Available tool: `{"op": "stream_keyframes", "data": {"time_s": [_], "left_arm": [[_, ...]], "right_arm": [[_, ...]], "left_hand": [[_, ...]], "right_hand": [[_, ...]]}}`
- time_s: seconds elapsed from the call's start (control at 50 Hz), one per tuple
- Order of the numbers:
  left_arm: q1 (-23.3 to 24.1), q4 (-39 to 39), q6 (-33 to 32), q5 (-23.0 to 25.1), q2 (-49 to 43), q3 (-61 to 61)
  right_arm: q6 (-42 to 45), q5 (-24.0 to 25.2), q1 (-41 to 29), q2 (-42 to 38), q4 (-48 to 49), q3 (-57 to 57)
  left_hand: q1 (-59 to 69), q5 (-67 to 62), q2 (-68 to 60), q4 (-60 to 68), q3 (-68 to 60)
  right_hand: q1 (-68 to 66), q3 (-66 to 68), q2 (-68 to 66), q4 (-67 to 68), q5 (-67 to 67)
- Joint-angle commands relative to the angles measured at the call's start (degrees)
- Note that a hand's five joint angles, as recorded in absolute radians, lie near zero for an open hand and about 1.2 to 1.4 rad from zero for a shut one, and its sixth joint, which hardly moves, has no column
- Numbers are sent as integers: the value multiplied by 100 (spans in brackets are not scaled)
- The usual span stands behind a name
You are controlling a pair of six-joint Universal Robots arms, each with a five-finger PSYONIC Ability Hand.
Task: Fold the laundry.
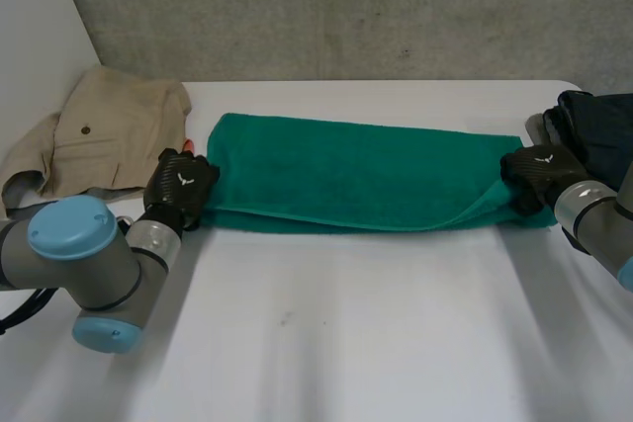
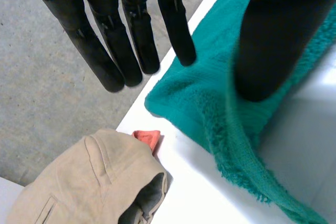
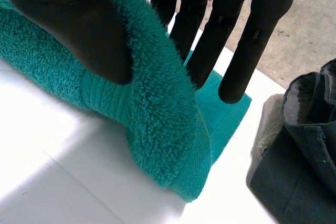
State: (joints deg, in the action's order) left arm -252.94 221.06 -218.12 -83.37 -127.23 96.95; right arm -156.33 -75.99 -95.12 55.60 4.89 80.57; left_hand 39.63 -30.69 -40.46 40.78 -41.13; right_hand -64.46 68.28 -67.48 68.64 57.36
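We see a green terry towel [image 1: 356, 175] lying folded lengthwise on the white bench [image 1: 326, 323]. Its long axis runs from side to side in front of the robot, with the fold line along the far edge.

At the towel's left end, the robot's left hand [image 1: 181, 185] is at the near corner. Its fingers [image 2: 131, 40] are straight and close together, and the thumb lies against the cloth, with an open gap between them.

At the towel's right end, the right hand [image 1: 539, 173] is at the near corner. The cloth rises there in a thick roll between the thumb and the straight fingers [image 3: 247, 40], which clamp it.

Going from left to right around the towel, a rumpled beige cloth garment [image 1: 99, 130] lies just beside the left end, at the bench's far left. A small orange-red piece [image 2: 147, 137] peeks out from under that garment, on the side nearest the towel. Past the right end of the towel, a dark navy garment [image 1: 598, 126] lies bunched just beside the right hand.
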Motion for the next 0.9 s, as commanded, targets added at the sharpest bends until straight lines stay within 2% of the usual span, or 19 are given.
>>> {"op": "stream_keyframes", "data": {"time_s": [0.02,0.06,0.1,0.16,0.18,0.3,0.56,0.68,0.78,0.82,0.86,0.88,0.9], "left_arm": [[-194,-212,77,14,22,-9],[-238,-291,94,40,66,0],[-256,-422,94,110,119,17],[-264,-563,103,189,207,26],[-264,-651,121,242,259,35],[-238,-906,244,330,426,70],[-256,-968,428,321,453,52],[-247,-1030,420,321,488,44],[-238,-1056,428,321,506,35],[-229,-1074,428,321,506,35],[-221,-1091,420,321,523,35],[-220,-1126,402,321,549,61],[-220,-1161,393,313,576,70]], "right_arm": [[41,75,134,-14,20,38],[85,110,160,3,12,56],[181,172,160,29,12,99],[313,251,160,73,20,187],[418,321,160,126,29,275],[919,725,169,416,292,679],[1772,1411,-15,636,1136,1576],[2816,1622,-77,610,1119,1787],[3363,1675,-60,504,1014,1743],[3477,1710,-51,443,961,1656],[3513,1675,-60,434,935,1603],[3539,1658,-51,451,891,1568],[3531,1640,-51,460,873,1567]], "left_hand": [[253,-147,-170,138,-104],[1256,-1150,-1173,1141,-1106],[2717,-2612,-2635,2603,-2568],[3884,-3778,-3801,3769,-3735],[4035,-3930,-3953,3921,-3886],[4037,-3931,-3954,3922,-3887],[4037,-3931,-3954,3922,-3887],[4037,-3931,-3954,3922,-3887],[4037,-3931,-3954,3922,-3887],[4037,-3931,-3954,3922,-3887],[4037,-3931,-3954,3922,-3887],[4037,-3931,-3954,3922,-3887],[4037,-3931,-3954,3922,-3887]], "right_hand": [[-1554,1172,-1252,1136,1264],[-1269,887,-967,850,979],[457,-839,759,-875,-747],[1271,-1653,1573,-1689,-1561],[2057,-2439,2359,-2475,-2347],[2670,-3052,2972,-3088,-2960],[2973,-3355,3275,-3391,-3263],[2990,-3372,3292,-3408,-3280],[2906,-3288,3209,-3325,-3196],[2203,-2585,2506,-2622,-2493],[1012,-1394,1314,-1430,-1302],[-1043,661,-741,625,753],[-1549,1167,-1247,1131,1259]]}}
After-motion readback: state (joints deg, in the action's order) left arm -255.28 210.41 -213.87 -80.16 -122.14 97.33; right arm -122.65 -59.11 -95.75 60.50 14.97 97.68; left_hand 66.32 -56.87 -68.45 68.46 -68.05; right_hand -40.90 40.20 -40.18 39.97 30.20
